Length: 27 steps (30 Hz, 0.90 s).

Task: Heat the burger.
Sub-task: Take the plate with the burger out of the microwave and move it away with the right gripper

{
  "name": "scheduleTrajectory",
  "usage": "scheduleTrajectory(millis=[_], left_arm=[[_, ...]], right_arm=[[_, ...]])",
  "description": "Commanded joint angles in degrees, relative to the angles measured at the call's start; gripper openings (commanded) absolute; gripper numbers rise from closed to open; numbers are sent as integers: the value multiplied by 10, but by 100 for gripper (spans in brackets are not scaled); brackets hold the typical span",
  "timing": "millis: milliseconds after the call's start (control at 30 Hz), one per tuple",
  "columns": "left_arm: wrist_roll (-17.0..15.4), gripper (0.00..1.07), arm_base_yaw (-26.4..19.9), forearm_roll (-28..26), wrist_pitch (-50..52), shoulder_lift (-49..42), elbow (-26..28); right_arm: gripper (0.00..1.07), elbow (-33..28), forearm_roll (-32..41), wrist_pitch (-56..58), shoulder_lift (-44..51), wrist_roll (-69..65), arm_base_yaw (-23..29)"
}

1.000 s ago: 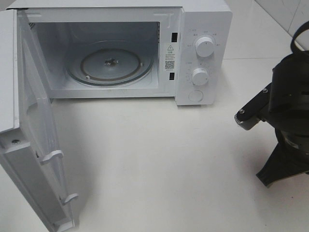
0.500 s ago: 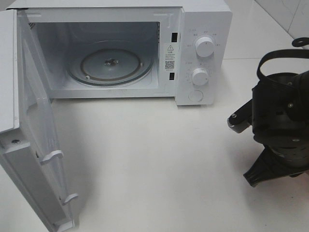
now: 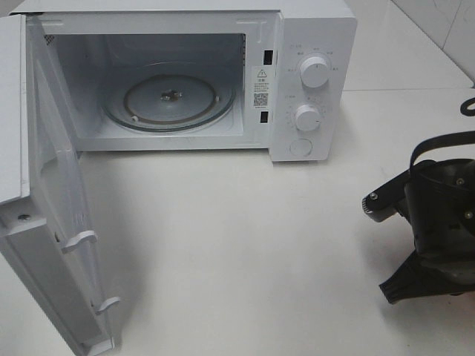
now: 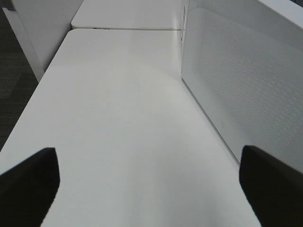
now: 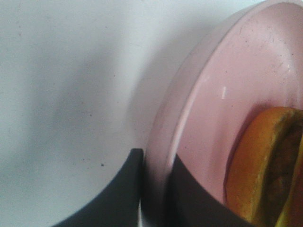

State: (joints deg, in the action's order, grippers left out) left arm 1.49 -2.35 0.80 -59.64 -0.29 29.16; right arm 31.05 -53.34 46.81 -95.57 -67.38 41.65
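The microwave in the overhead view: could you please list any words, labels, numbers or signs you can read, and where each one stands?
Nothing can be read as text.
Sticker on the microwave door frame: a warning triangle and a QR-style square; its print is too small.
Markings around the upper knob and lower knob: too small and blurred.
Wrist views: no text visible.

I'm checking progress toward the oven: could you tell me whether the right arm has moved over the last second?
Yes. Against the microwave's fixed dials, the right arm swung toward it, then drew back and now sits lower in the exterior high view.
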Motion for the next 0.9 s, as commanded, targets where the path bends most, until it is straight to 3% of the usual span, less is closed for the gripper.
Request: scheduleTrajectory(millis=[33,167,367,900], left_arm=[[-1,98,-3,-1,7,-4,1],[-1,98,-3,-1,7,-4,1],[-1,98,-3,-1,7,-4,1],[-1,98,-3,-1,7,-4,1]], right_arm=[[4,-17,-55,9,0,-45,-5],[4,-18,-60,-1,0,-60,-13],[4,-18,-65,-37,0,-61,-71],[8,-18,-74,-92,-41,-21,-77]])
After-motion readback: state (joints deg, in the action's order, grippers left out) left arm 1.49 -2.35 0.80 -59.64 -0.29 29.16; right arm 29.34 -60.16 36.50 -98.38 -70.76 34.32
